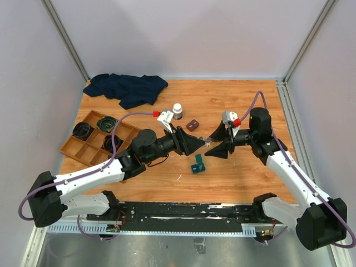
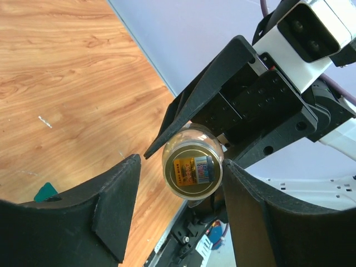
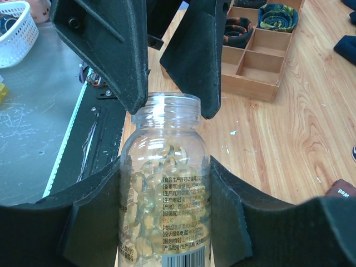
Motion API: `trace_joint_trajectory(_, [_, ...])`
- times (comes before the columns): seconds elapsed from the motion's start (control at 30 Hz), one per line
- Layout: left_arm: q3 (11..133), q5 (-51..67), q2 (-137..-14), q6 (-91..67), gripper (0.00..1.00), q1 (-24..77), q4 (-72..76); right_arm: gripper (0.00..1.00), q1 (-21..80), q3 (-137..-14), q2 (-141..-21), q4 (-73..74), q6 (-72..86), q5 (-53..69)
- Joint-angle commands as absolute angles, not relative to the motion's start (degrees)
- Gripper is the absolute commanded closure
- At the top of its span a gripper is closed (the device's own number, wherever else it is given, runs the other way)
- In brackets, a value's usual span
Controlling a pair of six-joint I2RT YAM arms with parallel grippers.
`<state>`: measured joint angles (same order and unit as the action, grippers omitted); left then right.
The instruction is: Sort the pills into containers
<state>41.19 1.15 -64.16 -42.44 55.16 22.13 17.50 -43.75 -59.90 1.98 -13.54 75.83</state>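
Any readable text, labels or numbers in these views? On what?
"食品生产许可证编号": first label line on the pill bottle; lower lines, barcode digits too small.
Colored sticker at the bottle's end, left wrist view: blurred.
White letters on the brown item: cut off.

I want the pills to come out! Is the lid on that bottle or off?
On. The clear pill bottle shows a see-through cap on its neck, in the right wrist view.
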Motion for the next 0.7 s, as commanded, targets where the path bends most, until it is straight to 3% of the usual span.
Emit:
trace_joint_trajectory(0.0, [43.23,1.55,-64.08,-42.01,0.39,55.81,22.35,0.99,16.88,-45.45,-59.68,1.01,-14.39,76.77])
trace_joint_trajectory(0.1, [43.29,2.33,-64.4,-42.05,0.46,55.81,22.41,1.0,16.88,-45.42,-59.52,1.04,-14.37,76.82])
trace_joint_trajectory(0.47, [42.92,6.89,-65.86,-40.01,0.55,55.81,24.36,0.99,16.93,-45.5,-59.47,1.07,-14.21,76.9])
trace_joint_trajectory(0.67, [39.15,20.05,-66.96,-29.65,0.67,53.27,34.77,1.0,16.92,-45.44,-59.24,1.09,-14.27,76.99])
